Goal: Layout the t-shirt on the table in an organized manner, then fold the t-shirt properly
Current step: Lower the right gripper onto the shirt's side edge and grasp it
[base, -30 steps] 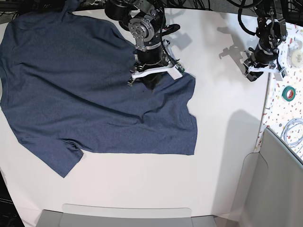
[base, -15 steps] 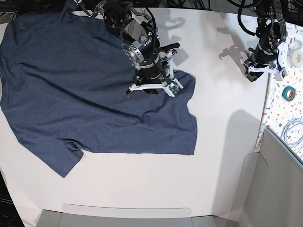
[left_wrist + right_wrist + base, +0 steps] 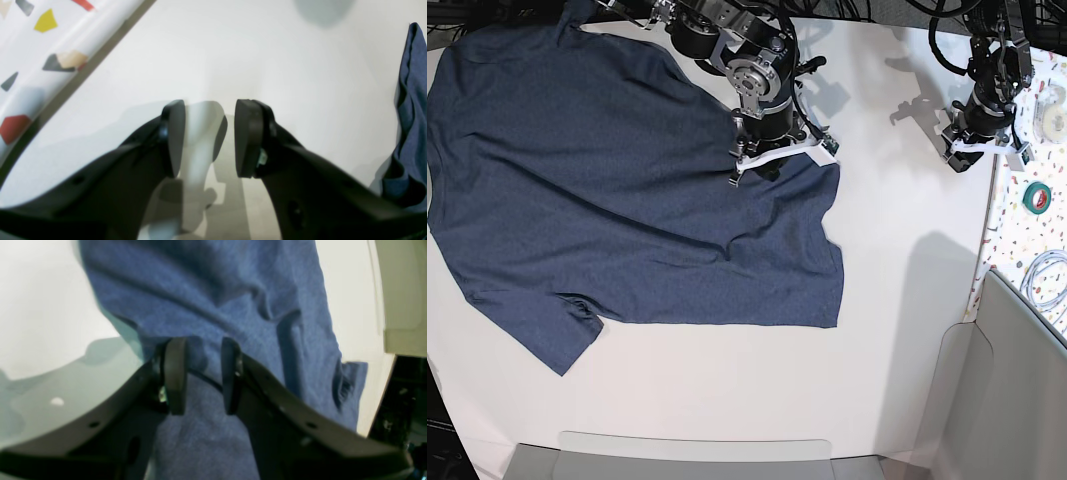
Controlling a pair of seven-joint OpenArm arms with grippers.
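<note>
The dark navy t-shirt lies spread over the left half of the white table, one sleeve pointing to the near left. My right gripper hovers well above the shirt's far right corner. In the right wrist view its jaws stand apart, with wrinkled blue cloth showing under and through the gap. My left gripper hangs near the table's right edge, away from the shirt. In the left wrist view it is open over bare table, and a strip of the shirt shows at the right border.
A speckled surface adjoins the table on the right, carrying a green tape roll and a white cable coil. Grey panels stand at the near edge and near right. The speckled surface shows beside the left gripper.
My right gripper swung from lower on the shirt back up and to the right, toward the far right corner. The shirt's outline is much the same. The left arm has not moved.
</note>
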